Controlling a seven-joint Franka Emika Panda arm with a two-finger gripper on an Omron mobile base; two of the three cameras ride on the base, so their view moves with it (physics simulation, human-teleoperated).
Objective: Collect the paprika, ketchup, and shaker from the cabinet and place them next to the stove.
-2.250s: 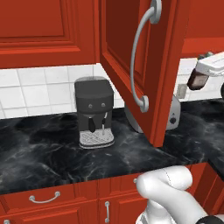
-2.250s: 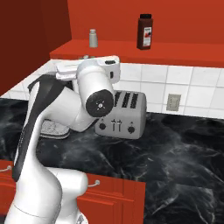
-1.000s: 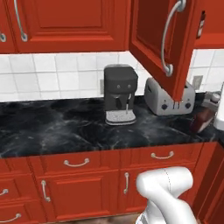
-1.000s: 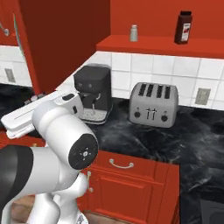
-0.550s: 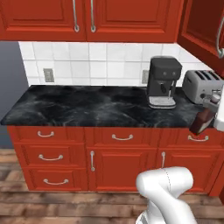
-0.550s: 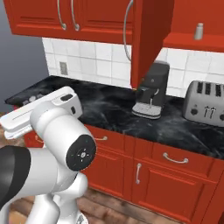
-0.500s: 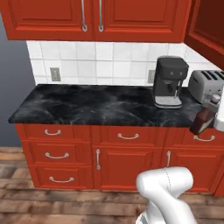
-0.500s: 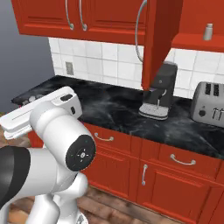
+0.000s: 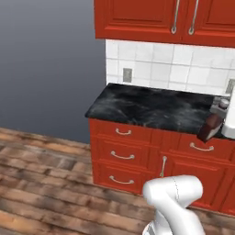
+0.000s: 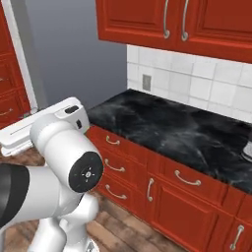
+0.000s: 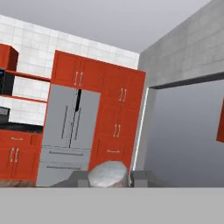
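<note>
One bottle is in the grip, and by its slim dark red-brown body I take it for the ketchup [image 9: 210,131]. It hangs slanted under the gripper [image 9: 220,105] at the far right of the left base view, out past the front edge of the table [image 9: 151,104] and above the drawer fronts [image 9: 122,156]. In the hand view the jaws are clamped on it, a dark finger [image 11: 78,177] on either side of its pale rounded cap.

Taking the hazards from left to right, the table's left end is a hard square corner with a drop to the wooden floor [image 9: 41,174] beside it. A swing of the arm across that corner could clip the bottle. Further right, the bottle hangs near the table's front lip, so any dip or inward drift of the arm could knock it against the stone. The hold is high on the bottle, near the cap as far as I can tell, and the body is tilted. A sharp turn or stop of the base might therefore twist it loose, and it would land on the floor, not on the table.

For room, the left is generous, with a bare grey wall [image 9: 46,59] and open floor and nothing standing on them. The table's left stretch is free under the wall cabinets [image 9: 151,18], though they cap the height there. On the right the arm and bottle are crowded against the table, so I would move outward before turning.
</note>
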